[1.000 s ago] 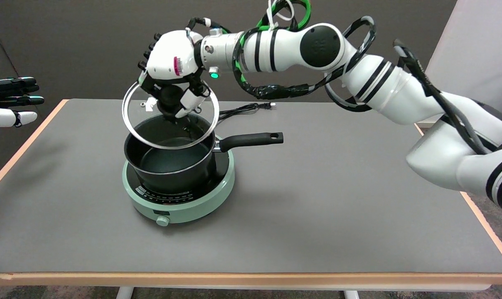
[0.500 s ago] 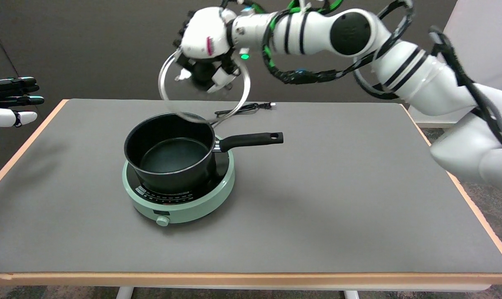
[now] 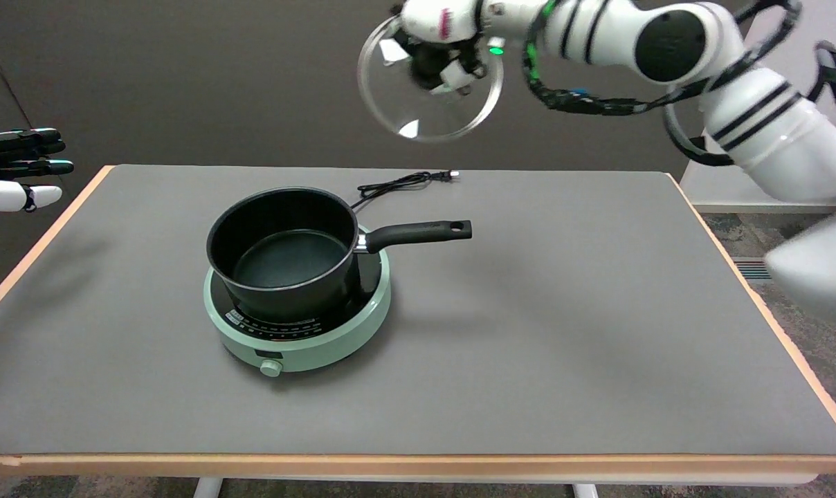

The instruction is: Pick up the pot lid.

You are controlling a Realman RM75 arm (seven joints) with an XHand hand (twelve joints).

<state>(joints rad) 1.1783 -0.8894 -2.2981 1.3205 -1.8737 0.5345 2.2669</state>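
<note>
The round glass pot lid (image 3: pixel 418 114) with its metal rim hangs high in the air at the top of the head view, well above the table's far edge. My right hand (image 3: pixel 437 31) grips the lid's dark knob from the side, its upper part cut off by the picture's top edge. Below and to the left, the black pot (image 3: pixel 283 252) stands uncovered on the green induction cooker (image 3: pixel 300 339), its long handle (image 3: pixel 418 234) pointing right.
The cooker's black power cord (image 3: pixel 401 183) lies behind the pot on the grey table (image 3: pixel 563 332). The idle left hand (image 3: pixel 16 169) hovers at the left edge. The white right arm (image 3: pixel 757 117) spans the upper right.
My right hand has carried the lid up and to the right, from just above the pot's rim to high over the table's far side. The pot stayed put.
</note>
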